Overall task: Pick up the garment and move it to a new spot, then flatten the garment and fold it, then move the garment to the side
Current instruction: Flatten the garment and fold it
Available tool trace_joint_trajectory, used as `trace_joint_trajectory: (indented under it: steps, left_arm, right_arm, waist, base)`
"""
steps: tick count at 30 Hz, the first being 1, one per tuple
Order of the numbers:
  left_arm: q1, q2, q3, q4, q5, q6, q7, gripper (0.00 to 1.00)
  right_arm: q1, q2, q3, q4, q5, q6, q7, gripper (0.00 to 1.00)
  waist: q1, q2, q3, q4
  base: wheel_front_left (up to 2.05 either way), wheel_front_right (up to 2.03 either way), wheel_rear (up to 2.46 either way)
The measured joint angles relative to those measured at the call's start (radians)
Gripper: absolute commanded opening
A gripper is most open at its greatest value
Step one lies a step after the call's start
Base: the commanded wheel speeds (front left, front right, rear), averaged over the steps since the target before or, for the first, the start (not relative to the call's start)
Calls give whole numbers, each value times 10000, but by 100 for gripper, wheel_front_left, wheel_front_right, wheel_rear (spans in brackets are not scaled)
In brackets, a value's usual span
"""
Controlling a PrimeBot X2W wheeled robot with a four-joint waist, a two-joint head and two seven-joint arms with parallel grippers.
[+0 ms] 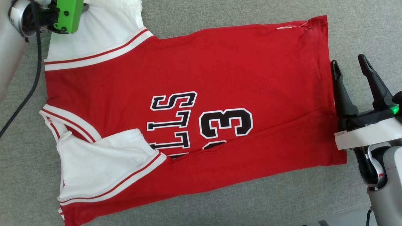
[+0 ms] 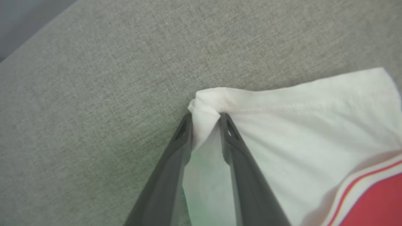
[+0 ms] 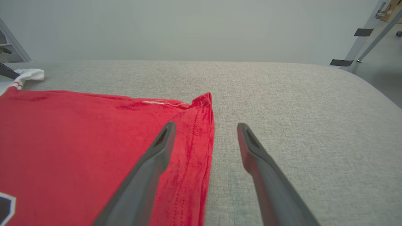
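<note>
Garment [image 1: 220, 78] flat, near edge folded; your left end effector [image 2: 205, 117] pinches far sleeve [image 1: 103, 34], right end effector [image 1: 347, 59] wide open, empty. More folds, side-move remain.

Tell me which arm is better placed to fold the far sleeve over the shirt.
Left. The left end effector pinches a corner of the white sleeve, so it could carry it over the garment. The right end effector stands open beside the hem, holding nothing.
</note>
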Motion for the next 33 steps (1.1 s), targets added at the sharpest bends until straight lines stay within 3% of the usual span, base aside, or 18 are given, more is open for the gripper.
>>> trace_joint_trajectory:
  steps: [8, 9, 16, 23, 28, 33]
  left_arm:
    - [312, -201, -297, -359, -58, -2, -1252, 0]
    - [539, -138, -468, -953, -63, -2, -2096, 0]
    - [1093, 169, -882, -2042, -40, -2, -3262, 0]
    - [1623, 245, -965, -2828, 50, 2, -4161, 0]
    - [1807, 320, -997, -3440, 211, 180, -4521, 0]
    - [1970, 337, -986, -4004, 242, 435, -4782, 0]
  right_arm:
    - [-348, -535, -349, 27, 88, 0, 79, 100]
    - [-866, -1001, -529, -146, 270, 0, 656, 100]
    - [-1887, -2573, 136, -15, 1078, 2, 3122, 100]
    - [-2832, -4107, 1519, 750, 3108, 2, 6872, 100]
    - [-3571, -4736, 2238, 1365, 4059, 0, 8916, 100]
    - [-4262, -4823, 2949, 1948, 4219, 0, 10069, 100]
  waist:
    - [0, 0, -487, 258]
    - [0, 0, -901, 445]
    - [0, 0, -1513, 989]
    - [0, 0, -1922, 1596]
    - [0, 0, -2033, 1969]
    - [0, 0, -1914, 2224]
  base:
    - [0, 0, 0]
    - [0, 0, 0]
    - [0, 0, 0]
    - [0, 0, 0]
    - [0, 0, 0]
    - [0, 0, 0]
